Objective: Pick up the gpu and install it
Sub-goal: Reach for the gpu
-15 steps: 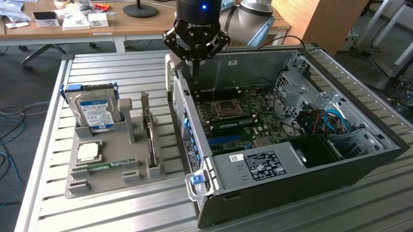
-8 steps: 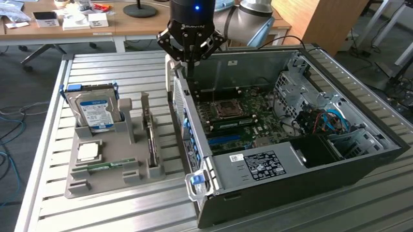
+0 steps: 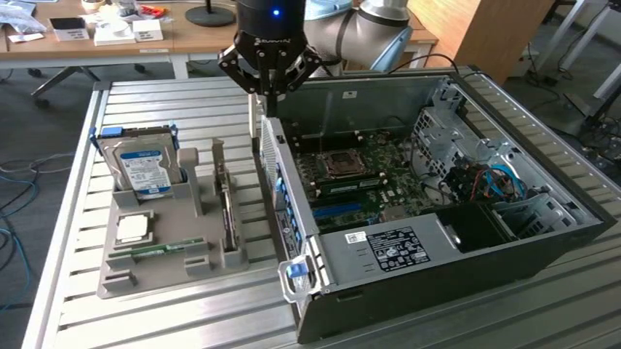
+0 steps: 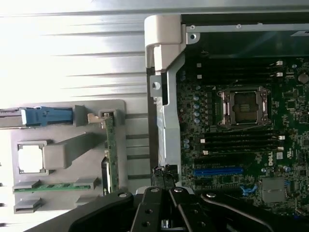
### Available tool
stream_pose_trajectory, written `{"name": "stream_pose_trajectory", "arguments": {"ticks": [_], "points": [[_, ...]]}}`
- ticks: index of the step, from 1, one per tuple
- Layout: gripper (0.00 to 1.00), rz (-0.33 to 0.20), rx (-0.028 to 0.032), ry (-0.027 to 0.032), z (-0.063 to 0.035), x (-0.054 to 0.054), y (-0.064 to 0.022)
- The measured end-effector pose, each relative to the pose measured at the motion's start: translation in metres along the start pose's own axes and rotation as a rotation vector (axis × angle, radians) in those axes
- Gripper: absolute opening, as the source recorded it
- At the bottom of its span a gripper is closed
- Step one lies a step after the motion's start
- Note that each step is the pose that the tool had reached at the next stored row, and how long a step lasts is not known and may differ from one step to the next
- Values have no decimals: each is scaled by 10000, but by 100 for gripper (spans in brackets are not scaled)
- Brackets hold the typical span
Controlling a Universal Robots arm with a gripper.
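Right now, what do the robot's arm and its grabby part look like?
The arm is smooth silver-grey tubing with a pale blue joint cap. Its end effector is black, built from jointed bars with small round bolts. It joins a round black body with white lettering and a little blue light.

This is a robotics lab set in an office-like room. A robot arm stands at top centre over a slatted metal table. An open PC case fills the right half of the frame. At lower left, a grey tray holds a hard drive and a gpu upright in slots. A desk with small boxes runs along the upper left, with a chair base beneath it. Loose cables trail over the grey floor at the left edge.
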State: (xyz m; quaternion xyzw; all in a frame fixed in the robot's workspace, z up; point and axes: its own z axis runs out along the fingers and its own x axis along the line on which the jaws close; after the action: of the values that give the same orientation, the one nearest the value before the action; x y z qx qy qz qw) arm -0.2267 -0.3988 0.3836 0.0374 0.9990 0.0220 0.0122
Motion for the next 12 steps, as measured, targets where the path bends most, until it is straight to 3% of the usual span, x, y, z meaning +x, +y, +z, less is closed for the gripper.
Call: {"name": "stream_pose_trajectory", "arguments": {"ticks": [12], "points": [[11, 1, 1, 0, 1, 265, -20]]}}
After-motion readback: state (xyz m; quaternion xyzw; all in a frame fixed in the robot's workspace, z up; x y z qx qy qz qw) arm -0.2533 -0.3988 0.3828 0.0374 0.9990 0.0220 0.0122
